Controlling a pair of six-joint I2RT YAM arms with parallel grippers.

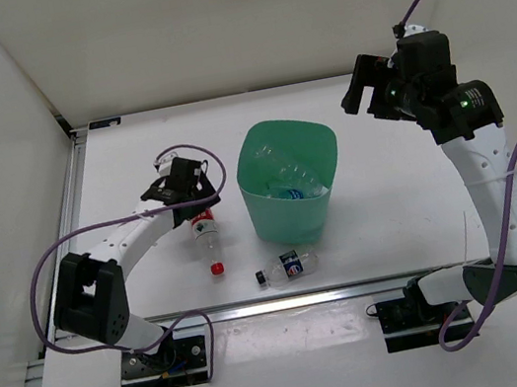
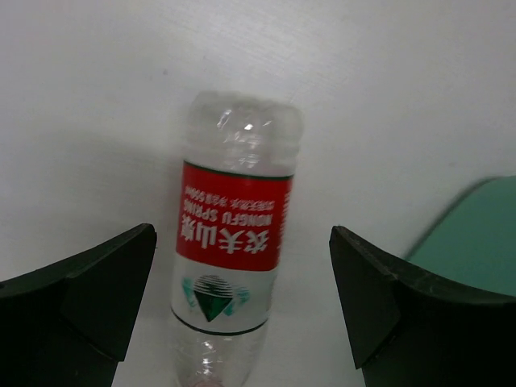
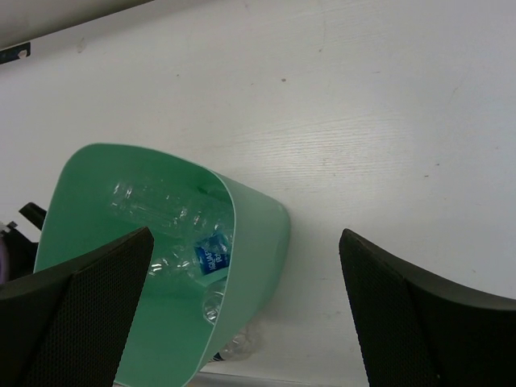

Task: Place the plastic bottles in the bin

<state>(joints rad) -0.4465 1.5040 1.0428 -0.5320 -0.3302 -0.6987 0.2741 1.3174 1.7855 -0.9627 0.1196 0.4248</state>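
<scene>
The green bin (image 1: 316, 148) stands mid-table with clear bottles (image 1: 288, 176) lying inside; one has a light blue label (image 3: 211, 256). A red-labelled bottle (image 1: 206, 235) with a red cap lies on the table left of the bin. My left gripper (image 1: 197, 197) is open just over its base end, and the bottle (image 2: 232, 234) lies between the spread fingers, nearer the left one. A dark-blue-labelled bottle (image 1: 288, 267) lies in front of the bin. My right gripper (image 1: 357, 93) is open and empty, raised to the right of the bin (image 3: 258, 234).
White walls close the table at the back and left. A metal rail (image 1: 287, 301) runs along the near edge, close to the dark-blue-labelled bottle. The bin's side (image 2: 480, 234) is just right of my left gripper.
</scene>
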